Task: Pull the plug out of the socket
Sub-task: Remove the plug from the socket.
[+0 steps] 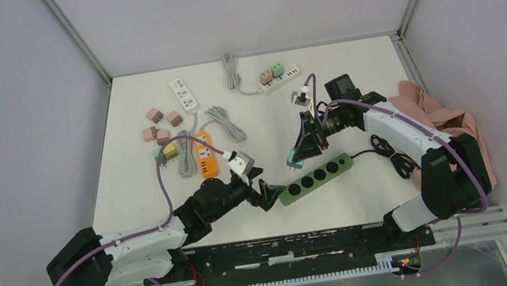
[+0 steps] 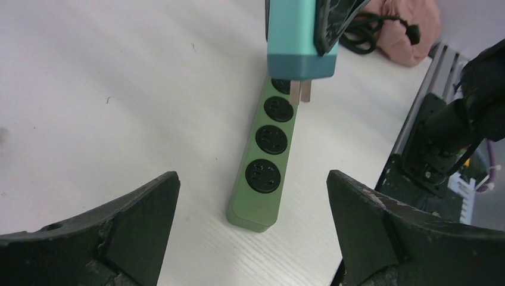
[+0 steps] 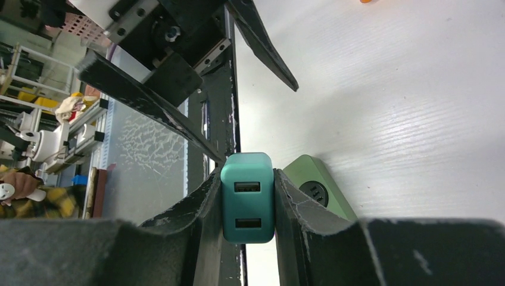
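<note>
Two arms reach inward over the white table [image 1: 139, 196]. The right gripper [image 3: 247, 179] angles down and pinches a teal plug [image 2: 301, 42], a smooth, rounded plastic block with two USB ports. Its flat metal prongs hang free well above the long green power strip [image 1: 316, 177]. The left gripper [image 1: 267, 194] hovers over the table near the strip's end, fingers spread, holding nothing.

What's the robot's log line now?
right tool: shut on teal plug | plug: out, prongs above green strip | left tool: open, by strip end
</note>
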Robot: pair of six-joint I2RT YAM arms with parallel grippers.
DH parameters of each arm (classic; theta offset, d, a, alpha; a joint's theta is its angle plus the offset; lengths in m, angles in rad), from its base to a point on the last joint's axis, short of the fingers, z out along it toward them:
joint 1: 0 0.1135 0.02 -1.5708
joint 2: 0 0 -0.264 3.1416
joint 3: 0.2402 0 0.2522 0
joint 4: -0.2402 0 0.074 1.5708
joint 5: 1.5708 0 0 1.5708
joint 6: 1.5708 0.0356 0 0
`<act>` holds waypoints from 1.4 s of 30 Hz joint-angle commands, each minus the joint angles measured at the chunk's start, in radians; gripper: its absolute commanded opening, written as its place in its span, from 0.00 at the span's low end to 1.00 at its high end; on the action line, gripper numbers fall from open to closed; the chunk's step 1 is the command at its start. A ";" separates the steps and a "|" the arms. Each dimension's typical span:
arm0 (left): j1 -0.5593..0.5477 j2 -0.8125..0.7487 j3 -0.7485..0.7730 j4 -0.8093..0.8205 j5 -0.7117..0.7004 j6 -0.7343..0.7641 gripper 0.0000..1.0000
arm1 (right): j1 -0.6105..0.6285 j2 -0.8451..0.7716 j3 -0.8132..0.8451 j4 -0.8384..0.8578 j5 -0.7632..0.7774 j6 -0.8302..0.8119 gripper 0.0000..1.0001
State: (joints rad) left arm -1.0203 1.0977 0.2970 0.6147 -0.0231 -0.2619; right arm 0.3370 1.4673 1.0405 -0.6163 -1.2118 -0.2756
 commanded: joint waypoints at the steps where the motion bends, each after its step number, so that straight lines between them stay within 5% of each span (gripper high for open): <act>1: 0.008 -0.095 0.021 -0.002 -0.024 -0.097 0.99 | -0.008 -0.001 -0.007 0.091 -0.068 0.104 0.00; 13: 0.010 -0.200 0.024 0.010 -0.024 -0.187 0.99 | -0.023 -0.004 -0.006 0.117 -0.102 0.162 0.00; 34: 0.009 -0.162 0.048 -0.005 -0.046 -0.233 1.00 | -0.024 0.048 -0.014 0.182 -0.093 0.287 0.00; 42: 0.006 -0.098 0.135 -0.150 -0.162 -0.284 0.99 | -0.024 0.059 -0.067 0.377 -0.004 0.550 0.00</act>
State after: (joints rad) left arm -1.0157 0.9733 0.3504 0.5285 -0.1036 -0.4896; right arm 0.3176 1.5200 0.9977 -0.4011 -1.2400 0.0944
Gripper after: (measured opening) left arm 0.992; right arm 0.369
